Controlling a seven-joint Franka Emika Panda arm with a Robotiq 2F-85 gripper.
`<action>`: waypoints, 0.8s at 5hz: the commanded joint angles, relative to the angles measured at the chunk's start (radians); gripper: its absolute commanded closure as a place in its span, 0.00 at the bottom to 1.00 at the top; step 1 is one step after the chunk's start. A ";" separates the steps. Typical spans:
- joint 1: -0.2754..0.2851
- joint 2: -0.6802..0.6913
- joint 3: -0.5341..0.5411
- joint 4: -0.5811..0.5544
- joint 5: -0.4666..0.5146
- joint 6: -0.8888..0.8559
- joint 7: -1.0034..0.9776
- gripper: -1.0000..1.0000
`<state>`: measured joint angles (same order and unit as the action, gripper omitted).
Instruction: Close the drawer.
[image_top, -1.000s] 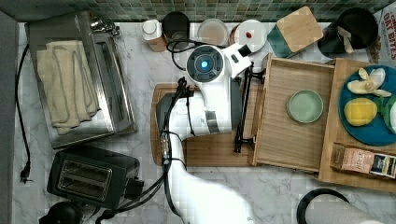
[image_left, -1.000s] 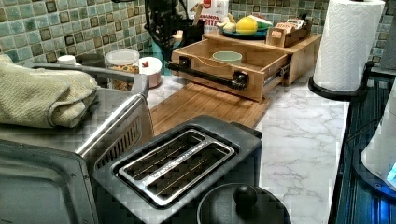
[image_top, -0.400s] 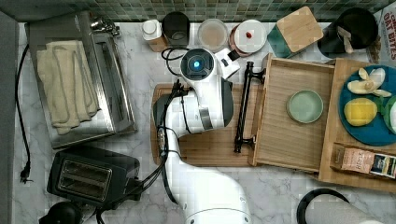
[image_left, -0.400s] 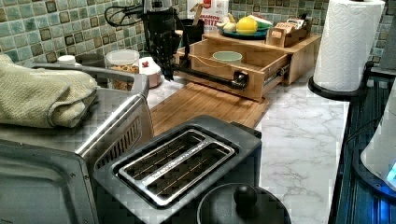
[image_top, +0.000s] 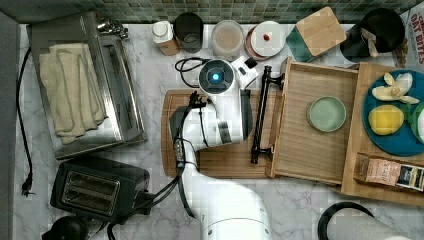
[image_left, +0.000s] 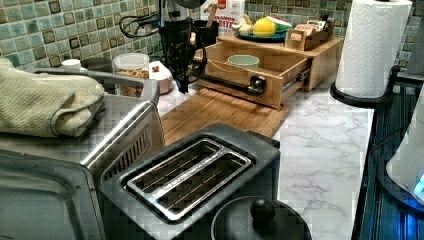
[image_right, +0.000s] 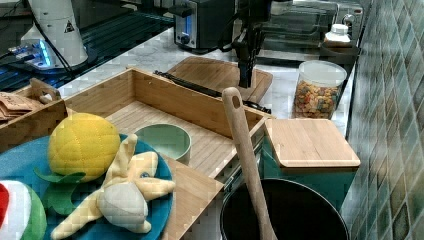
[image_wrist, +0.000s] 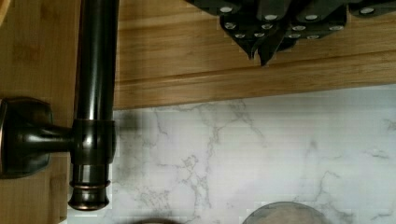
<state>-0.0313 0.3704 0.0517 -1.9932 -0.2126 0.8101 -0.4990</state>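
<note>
The drawer (image_top: 320, 125) stands pulled out at three o'clock of your jaws (image_wrist: 261, 44), which are closed on nothing beside its handle (image_top: 261, 115). You're approaching; next, push that bar inward.

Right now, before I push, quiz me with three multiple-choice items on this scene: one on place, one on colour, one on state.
1. Where is the gripper?
A. inside the drawer
B. beside the handle's end, over the cutting board's edge
C. above the toaster

2. What colour is the bowl in the drawer?
A. pale green
B. red
C. black

3. What state is the drawer in?
A. fully closed
B. removed
C. pulled open

Answers:
1 B, the wrist view shows the fingertips over the cutting board next to the handle.
2 A, it looks pale green in the top view.
3 C, its inside and bowl lie exposed.
</note>
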 joint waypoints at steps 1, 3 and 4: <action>-0.126 -0.114 -0.037 -0.117 0.015 0.044 -0.171 1.00; -0.236 -0.149 -0.030 -0.158 0.048 0.104 -0.338 1.00; -0.273 -0.159 -0.050 -0.139 0.063 0.065 -0.359 1.00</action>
<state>-0.2410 0.2847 0.0506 -2.1387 -0.2014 0.8931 -0.8203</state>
